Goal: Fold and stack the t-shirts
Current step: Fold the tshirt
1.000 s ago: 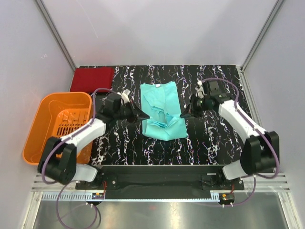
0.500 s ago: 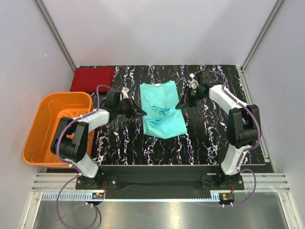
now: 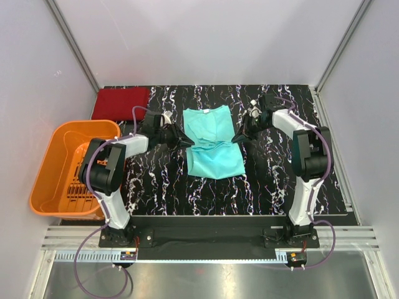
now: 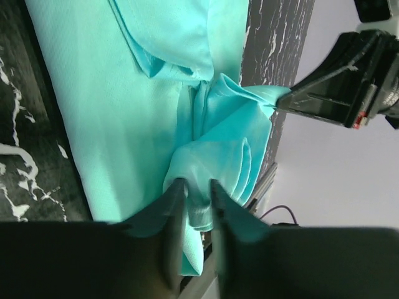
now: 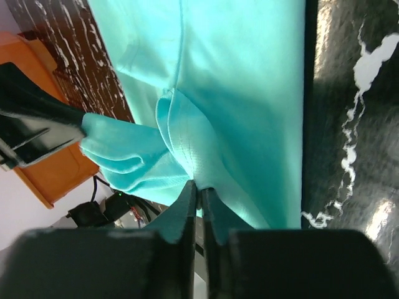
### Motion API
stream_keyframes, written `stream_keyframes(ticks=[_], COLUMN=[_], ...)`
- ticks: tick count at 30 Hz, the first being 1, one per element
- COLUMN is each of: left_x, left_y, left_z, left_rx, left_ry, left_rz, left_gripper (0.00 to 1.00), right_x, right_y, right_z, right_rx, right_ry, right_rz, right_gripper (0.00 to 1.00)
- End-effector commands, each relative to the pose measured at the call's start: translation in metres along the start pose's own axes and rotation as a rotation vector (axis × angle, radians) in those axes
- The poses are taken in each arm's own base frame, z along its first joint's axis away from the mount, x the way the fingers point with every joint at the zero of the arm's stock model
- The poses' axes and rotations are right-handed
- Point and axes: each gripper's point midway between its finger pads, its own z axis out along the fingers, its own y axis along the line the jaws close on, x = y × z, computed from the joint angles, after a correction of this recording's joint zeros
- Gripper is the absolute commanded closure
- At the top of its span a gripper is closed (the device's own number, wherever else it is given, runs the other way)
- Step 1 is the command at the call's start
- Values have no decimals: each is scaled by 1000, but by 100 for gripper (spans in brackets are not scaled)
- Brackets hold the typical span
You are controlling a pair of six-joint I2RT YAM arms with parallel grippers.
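A light teal-green cloth t-shirt (image 3: 215, 132) lies in the middle of a black marbled tabletop (image 3: 274, 180). The left gripper (image 3: 189, 144) is opening to let go of a bunched side edge of it, and the right gripper has its jaws still nearly shut on the other. A dark red folded t-shirt (image 3: 120, 103) sits at the far left corner. The fold seems half done. Next, both arms would need to finish letting go of the edges and lay them flat.
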Motion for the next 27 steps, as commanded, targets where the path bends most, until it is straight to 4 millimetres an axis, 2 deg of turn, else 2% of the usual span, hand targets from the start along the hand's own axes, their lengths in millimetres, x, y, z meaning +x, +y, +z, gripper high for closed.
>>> stream_keyframes(ticks=[1,3,4,6,8,10,11,12,14,15,16,17,18,19,20,21,22,23,24,27], left_x=[-20,-26,-27,-33,-36,-42,-39,-40,-29,-20,-5,0,13,21,31,41,46,49,57,67], left_y=[-14,-6,-5,-2,-9,-12,-11,-22,-24,-34,-25,-30,-30,-32,-26,-27,-28,-22,-23,-13], left_z=[-1,-3,-4,-11,-23,-38,-44,-58,-64,-69,-68,-69,-66,-67,-63,-59,-57,-52,-46,-33], left_rx=[36,-9,-19,-48,-53,-71,-88,-70,-58,-18,-6,27,44,63,64,74,83,64,58,28], left_ry=[-39,-74,-87,-122,-143,-194,-197,-221,-201,-184,-155,-154,-121,-110,-93,-73,-67,-72,-55,-28], left_rz=[77,95,102,114,146,172,189,216,238,260,252,282,296,318,333,348,365,376,400,429], left_gripper=[68,61,56,47,46,44,43,42,42,41,36,36,36,37,38,39,40,40,40,42], right_x=[-19,-27,-29,-37,-41,-42,-43,-39,-34,-22,-18,-11,8,13,31,37,38,53,57,72], right_y=[9,12,5,7,1,8,3,0,4,-6,0,-1,-14,-11,-26,-25,-27,-37,-40,-47], right_z=[4,6,11,9,4,-9,-14,-18,-35,-35,-46,-48,-43,-49,-44,-48,-46,-41,-39,-31], right_rx=[-58,-70,-60,-56,3,21,62,87,122,147,147,145,153,146,169,160,153,157,151,124], right_ry=[-18,-27,-13,-24,-44,-70,-92,-95,-130,-117,-145,-148,-113,-133,-107,-123,-139,-111,-105,-83], right_rz=[-46,-56,-38,-60,-68,-110,-114,-123,-145,-133,-153,-156,-135,-149,-125,-131,-141,-113,-111,-90], right_gripper=[86,81,75,66,54,43,39,33,29,27,26,26,26,26,26,26,26,26,27,29])
